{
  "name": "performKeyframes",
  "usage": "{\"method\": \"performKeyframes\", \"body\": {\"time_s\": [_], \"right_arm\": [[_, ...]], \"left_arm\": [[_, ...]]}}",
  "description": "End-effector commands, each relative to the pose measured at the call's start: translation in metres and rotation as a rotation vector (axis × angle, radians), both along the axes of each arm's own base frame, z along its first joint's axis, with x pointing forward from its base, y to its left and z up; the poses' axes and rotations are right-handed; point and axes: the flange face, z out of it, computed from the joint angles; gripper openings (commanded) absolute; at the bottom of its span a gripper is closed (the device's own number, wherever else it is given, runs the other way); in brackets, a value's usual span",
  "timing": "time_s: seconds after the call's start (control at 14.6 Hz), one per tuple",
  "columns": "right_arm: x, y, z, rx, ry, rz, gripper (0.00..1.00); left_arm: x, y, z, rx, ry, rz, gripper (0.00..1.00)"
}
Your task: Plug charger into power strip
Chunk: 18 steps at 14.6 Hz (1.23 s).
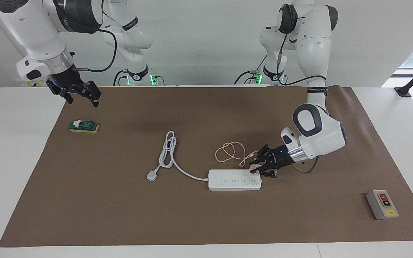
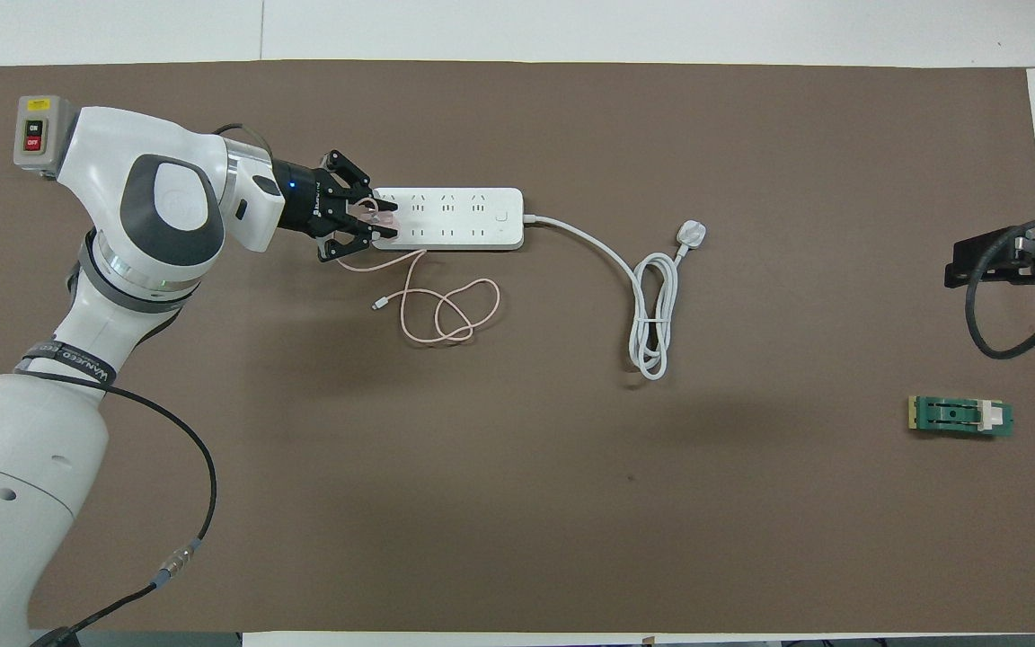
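Note:
The white power strip (image 1: 234, 180) (image 2: 450, 218) lies flat on the brown mat, its thick cord running toward the right arm's end. My left gripper (image 1: 256, 169) (image 2: 383, 220) is shut on the small pale pink charger (image 2: 374, 217) (image 1: 254, 167), holding it low over the socket end of the strip that faces the left arm's end of the table. The charger's thin pink cable (image 1: 231, 152) (image 2: 441, 310) lies in loops on the mat, nearer to the robots than the strip. My right gripper (image 1: 81, 94) (image 2: 1012, 261) waits open, raised over the mat's edge at its own end.
The strip's three-pin plug (image 1: 152, 176) (image 2: 692, 235) and coiled cord (image 2: 652, 328) lie beside the strip. A grey box with red and black buttons (image 1: 382, 204) (image 2: 36, 133) sits at the left arm's end. A green switch block (image 1: 84, 126) (image 2: 960, 417) lies under the right gripper's area.

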Motion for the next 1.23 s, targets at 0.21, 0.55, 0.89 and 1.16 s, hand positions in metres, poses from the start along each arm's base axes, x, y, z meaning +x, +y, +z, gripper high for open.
{"method": "performKeyframes", "body": {"time_s": [0.21,0.55,0.89,1.16], "right_arm": [[-0.004,-0.002,0.003,-0.017,0.011,0.012,1.0],[-0.004,-0.003,0.002,-0.017,0.012,0.012,1.0],[-0.004,-0.002,0.003,-0.017,0.011,0.012,1.0],[-0.004,-0.002,0.003,-0.017,0.011,0.012,1.0]], "left_arm": [[0.016,0.018,-0.019,0.127,-0.035,0.012,0.0],[0.018,0.015,-0.021,0.166,-0.053,0.022,0.0],[0.015,0.004,-0.024,0.201,-0.058,0.015,0.0],[0.017,0.004,-0.025,0.253,-0.093,0.012,0.0]]}}
